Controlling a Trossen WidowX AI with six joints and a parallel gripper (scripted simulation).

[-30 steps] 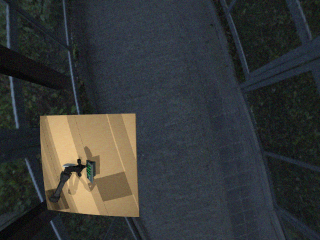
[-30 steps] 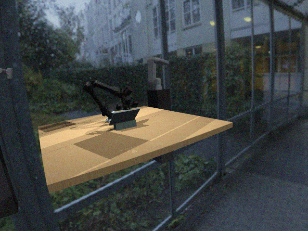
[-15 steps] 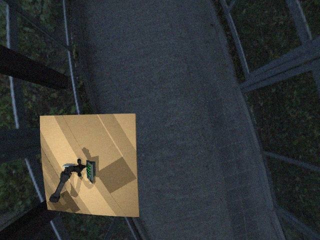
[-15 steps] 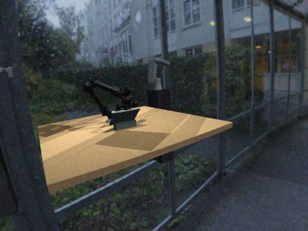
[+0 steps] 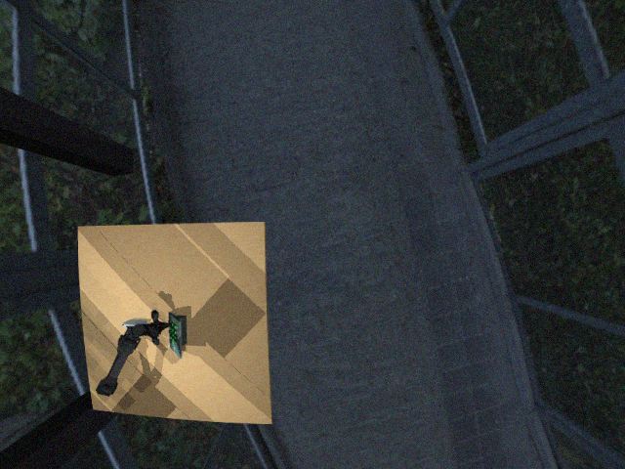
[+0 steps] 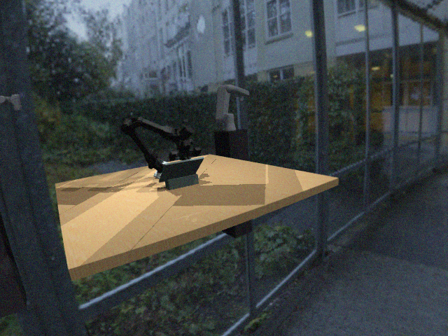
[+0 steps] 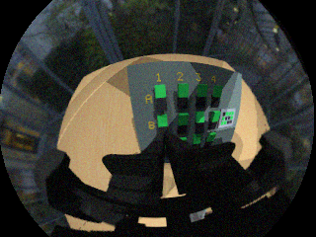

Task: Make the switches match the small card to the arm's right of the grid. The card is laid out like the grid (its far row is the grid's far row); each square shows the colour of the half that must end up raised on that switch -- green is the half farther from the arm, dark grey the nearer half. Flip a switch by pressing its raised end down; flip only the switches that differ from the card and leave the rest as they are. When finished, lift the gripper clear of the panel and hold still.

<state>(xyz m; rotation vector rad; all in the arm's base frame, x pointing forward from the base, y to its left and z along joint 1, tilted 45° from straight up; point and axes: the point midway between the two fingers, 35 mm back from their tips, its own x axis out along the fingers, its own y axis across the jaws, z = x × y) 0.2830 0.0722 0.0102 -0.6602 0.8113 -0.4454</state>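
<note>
The tilted grey-green panel (image 5: 177, 349) (image 6: 180, 169) (image 7: 138, 91) carries a grid of green and dark switches. In the wrist view, switch A1 (image 7: 160, 92) and switch B1 (image 7: 162, 120) are in column 1; columns 2 to 4 lie to their right. A third row shows only partly, and anything nearer is hidden behind the fingers. The small card (image 7: 227, 118) is at the panel's right edge; its squares are too small to read surely. My gripper (image 5: 167, 325) (image 6: 187, 157) (image 7: 164, 132) is shut and empty, its tips at the near side of B1. Contact is unclear.
The panel stands on a grey-green base block (image 6: 183, 181) on the wooden table (image 5: 236, 394) (image 6: 108, 213). A pale flat object (image 5: 135, 321) lies beside the arm. Beyond the table stands a dark pedestal (image 6: 231, 143) with a pale jointed arm (image 6: 222, 103). Dark shadows cross the tabletop.
</note>
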